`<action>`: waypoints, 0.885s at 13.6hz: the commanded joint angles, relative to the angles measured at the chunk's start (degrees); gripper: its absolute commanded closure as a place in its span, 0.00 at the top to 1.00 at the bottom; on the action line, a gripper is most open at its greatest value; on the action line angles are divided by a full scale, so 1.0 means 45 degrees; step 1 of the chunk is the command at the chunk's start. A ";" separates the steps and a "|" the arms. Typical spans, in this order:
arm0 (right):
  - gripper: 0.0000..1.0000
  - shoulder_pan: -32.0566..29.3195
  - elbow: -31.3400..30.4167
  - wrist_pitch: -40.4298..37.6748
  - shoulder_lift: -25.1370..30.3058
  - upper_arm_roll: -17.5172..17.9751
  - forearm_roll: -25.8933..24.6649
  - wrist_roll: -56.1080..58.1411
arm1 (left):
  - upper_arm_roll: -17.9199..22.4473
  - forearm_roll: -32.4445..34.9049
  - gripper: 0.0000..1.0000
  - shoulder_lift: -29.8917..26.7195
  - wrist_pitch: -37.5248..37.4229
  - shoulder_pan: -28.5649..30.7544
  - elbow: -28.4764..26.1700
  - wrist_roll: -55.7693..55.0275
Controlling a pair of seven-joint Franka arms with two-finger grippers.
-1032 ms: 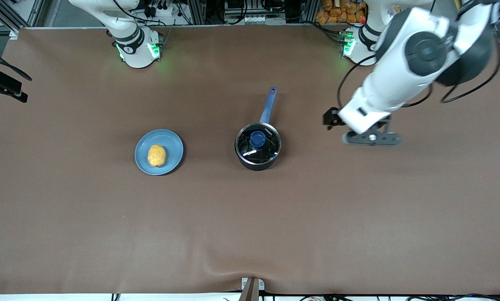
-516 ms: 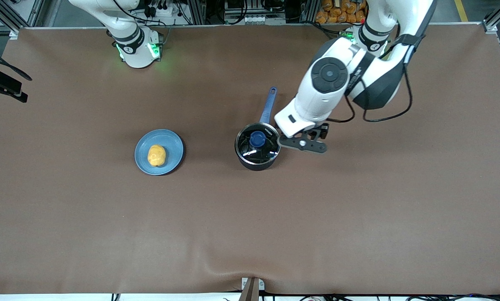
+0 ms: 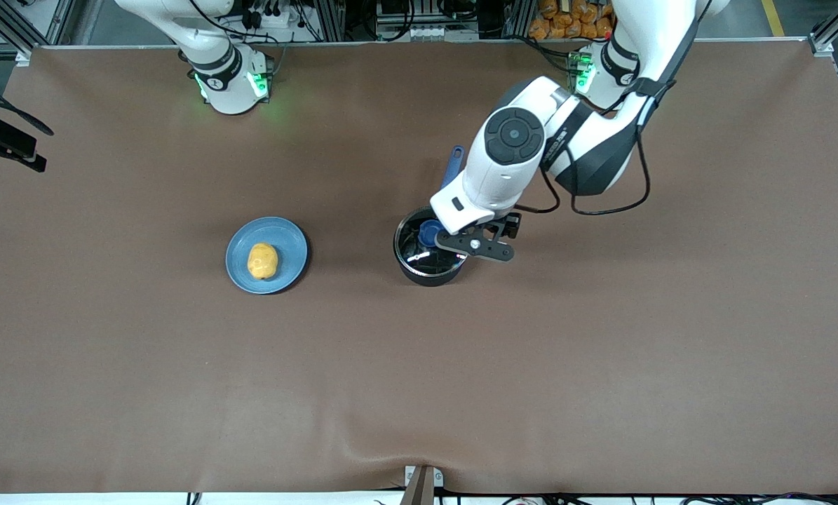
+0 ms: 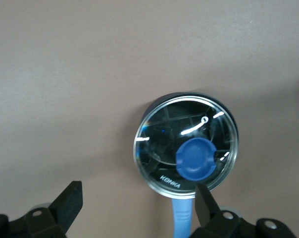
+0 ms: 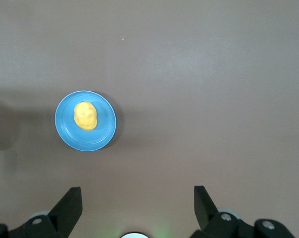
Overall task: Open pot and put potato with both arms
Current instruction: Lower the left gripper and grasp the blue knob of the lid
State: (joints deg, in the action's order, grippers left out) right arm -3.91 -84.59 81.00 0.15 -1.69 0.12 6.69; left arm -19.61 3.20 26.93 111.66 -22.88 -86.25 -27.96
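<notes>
While the left gripper (image 4: 137,203) hung released over the lidded pot (image 3: 429,252) mid-bench, the potato (image 3: 262,260) sat on its plate (image 3: 285,238); the right gripper (image 5: 137,206) waited released; all 4 edges lay distant.

Left arm shell (image 3: 524,158): glossy white housings, dark grey round joint cap with concentric rings, black band at the elbow.
Left arm cable (image 3: 604,207): thin black lead looping loosely off the forearm.
Left arm base (image 3: 597,70): white collar ringed in black, green light glowing on its side.
Right arm base (image 3: 229,81): white, black-banded collar, green lights on either side.
Left fingers (image 4: 70,201): matte black wedges, pale screw heads set below each.
Right fingers (image 5: 70,206): same black wedges, pale screws below, spread wide apart.
</notes>
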 commanded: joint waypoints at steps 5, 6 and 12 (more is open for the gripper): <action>1.00 -0.0088 0.0184 -0.0090 -0.0053 0.0062 -0.0028 -0.0081 | 0.0119 0.1378 1.00 0.1340 0.1047 -0.1438 0.0496 -0.0838; 1.00 -0.0088 0.0184 -0.0090 -0.0053 0.0062 -0.0028 -0.0081 | 0.0119 0.1379 1.00 0.1476 0.1066 -0.1614 0.0495 -0.0993; 1.00 -0.0088 0.0184 -0.0071 -0.0053 0.0062 -0.0028 -0.0081 | 0.0119 0.2413 1.00 0.2316 0.1887 -0.2084 0.0476 -0.1912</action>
State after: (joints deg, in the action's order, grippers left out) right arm -3.91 -84.59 81.00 0.15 -1.69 0.12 6.69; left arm -19.42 11.87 36.06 119.80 -31.90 -85.56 -35.52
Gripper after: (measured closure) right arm 0.000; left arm 0.000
